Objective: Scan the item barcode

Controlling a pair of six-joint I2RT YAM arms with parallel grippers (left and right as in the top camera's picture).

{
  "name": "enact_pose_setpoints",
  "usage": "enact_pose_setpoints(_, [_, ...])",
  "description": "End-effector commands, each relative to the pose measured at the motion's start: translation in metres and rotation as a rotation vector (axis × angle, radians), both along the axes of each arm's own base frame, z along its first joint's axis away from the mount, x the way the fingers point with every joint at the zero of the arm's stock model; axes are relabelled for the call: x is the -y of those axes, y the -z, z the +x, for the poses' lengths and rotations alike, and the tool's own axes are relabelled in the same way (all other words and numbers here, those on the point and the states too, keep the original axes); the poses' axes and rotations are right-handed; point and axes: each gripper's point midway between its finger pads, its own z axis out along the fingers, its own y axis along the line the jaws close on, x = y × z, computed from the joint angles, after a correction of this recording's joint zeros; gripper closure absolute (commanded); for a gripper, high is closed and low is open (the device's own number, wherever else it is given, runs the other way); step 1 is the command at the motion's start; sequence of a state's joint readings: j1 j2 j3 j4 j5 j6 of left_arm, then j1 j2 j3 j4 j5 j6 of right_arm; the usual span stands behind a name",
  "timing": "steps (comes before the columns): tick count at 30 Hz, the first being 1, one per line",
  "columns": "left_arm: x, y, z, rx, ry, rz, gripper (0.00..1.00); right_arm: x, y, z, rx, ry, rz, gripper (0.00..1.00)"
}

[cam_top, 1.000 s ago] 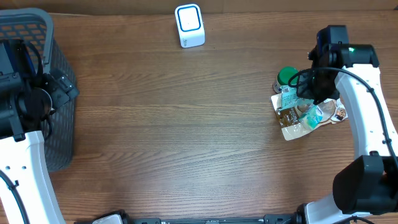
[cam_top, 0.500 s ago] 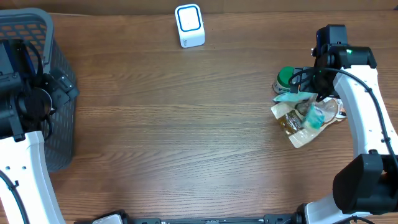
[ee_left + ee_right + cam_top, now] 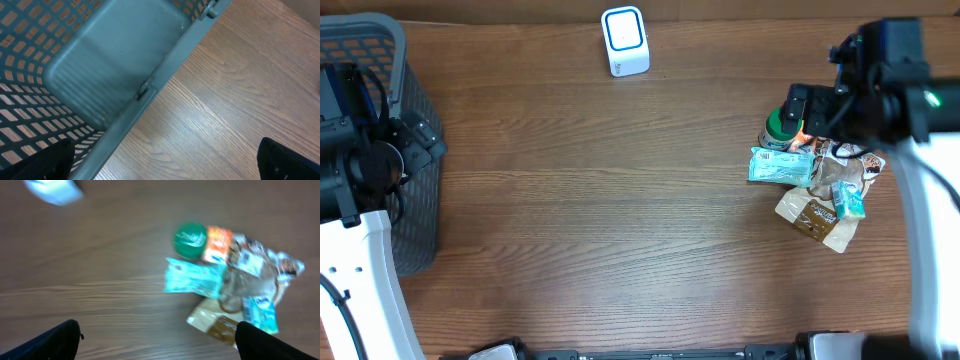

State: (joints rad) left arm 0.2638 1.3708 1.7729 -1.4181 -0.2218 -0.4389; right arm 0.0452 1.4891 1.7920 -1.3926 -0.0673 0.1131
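The items lie in a loose pile at the table's right: a green-lidded can (image 3: 781,124), a teal packet (image 3: 779,166), a brown packet (image 3: 817,219), a small teal packet (image 3: 849,198) and a clear crumpled bag (image 3: 847,160). The white and blue scanner (image 3: 624,40) stands at the back centre. My right gripper (image 3: 162,345) hangs open above the pile and holding nothing; the view is blurred. The teal packet (image 3: 194,278) and the can (image 3: 190,239) show there too. My left gripper (image 3: 162,165) is open over the basket's edge, empty.
A dark grey mesh basket (image 3: 417,110) stands at the far left, with its rim (image 3: 165,75) crossing the left wrist view. My right arm (image 3: 885,80) reaches over the back right of the table, above the pile.
The right gripper opened and let go of the packets, then lifted away. The pile spread out: the teal packet now lies to the left, the brown packet towards the front right.
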Motion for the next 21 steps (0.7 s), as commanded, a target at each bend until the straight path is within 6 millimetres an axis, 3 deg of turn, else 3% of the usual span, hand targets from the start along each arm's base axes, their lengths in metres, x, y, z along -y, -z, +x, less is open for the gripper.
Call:
enact_pose_setpoints(1, [-0.004,-0.004,0.000,0.009,-0.014,0.013,0.01,-0.022,-0.062,-0.034,0.183,-0.066,0.064,0.00])
enact_pose_setpoints(5, [-0.004,-0.004,0.000,0.009,-0.014,0.013,0.01,-0.038,-0.099,-0.074,0.313,-0.139,0.111,0.00])
enact_pose_setpoints(10, [-0.004,-0.004,0.000,0.009,-0.014,0.013,0.00,-0.048,-0.129,-0.113,0.421,-0.209,0.185,0.00])
enact_pose_setpoints(15, [-0.004,-0.004,0.000,0.009,-0.014,0.013,0.01,-0.047,-0.139,-0.129,0.471,-0.216,0.190,0.00])
enact_pose_setpoints(21, [-0.004,-0.004,0.000,0.010,-0.014,0.013,0.00,-0.046,-0.133,-0.132,0.444,-0.213,0.187,0.00])
